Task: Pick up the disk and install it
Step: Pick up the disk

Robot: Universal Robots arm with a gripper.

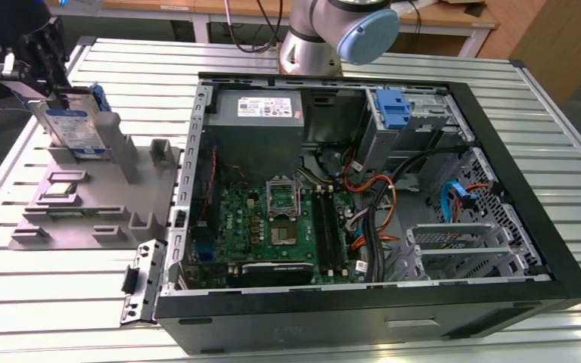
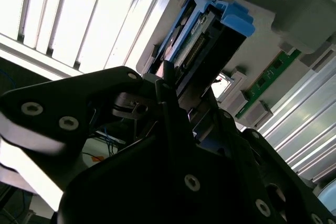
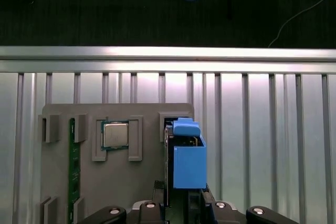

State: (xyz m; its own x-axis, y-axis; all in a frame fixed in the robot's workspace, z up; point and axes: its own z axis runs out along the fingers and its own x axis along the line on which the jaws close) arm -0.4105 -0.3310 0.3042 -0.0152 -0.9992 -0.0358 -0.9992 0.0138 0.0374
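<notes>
Silver metal under a blue-and-white label, the disk (image 1: 76, 127) stood on edge and slightly tilted over the grey holder block (image 1: 88, 204), near the table's (image 1: 58, 302) edge at the exterior view's left. Its blue rail (image 3: 189, 166) faced the camera in the first wrist view and ran along its edge in the second wrist view (image 2: 233, 17). The gripper (image 1: 52, 94) was clamped narrow on the disk's upper end, one finger on each flat side. Whether the disk's lower edge sat in the holder's slot or hung just clear of it could not be told from these angles.

Beside the disk, the holder block carried a square processor chip (image 3: 114, 134) in a shallow pocket and a green memory stick (image 3: 73, 166) standing in a groove.

Farther toward the exterior view's right, an open black computer case (image 1: 532, 227) lay flat on the table. Inside it were the green mainboard (image 1: 270, 227), a grey power-supply box (image 1: 258, 107) and a bare blue bracket (image 1: 395, 110) in the drive cage. The arm's base (image 1: 336, 30) rose just past the case's far side
</notes>
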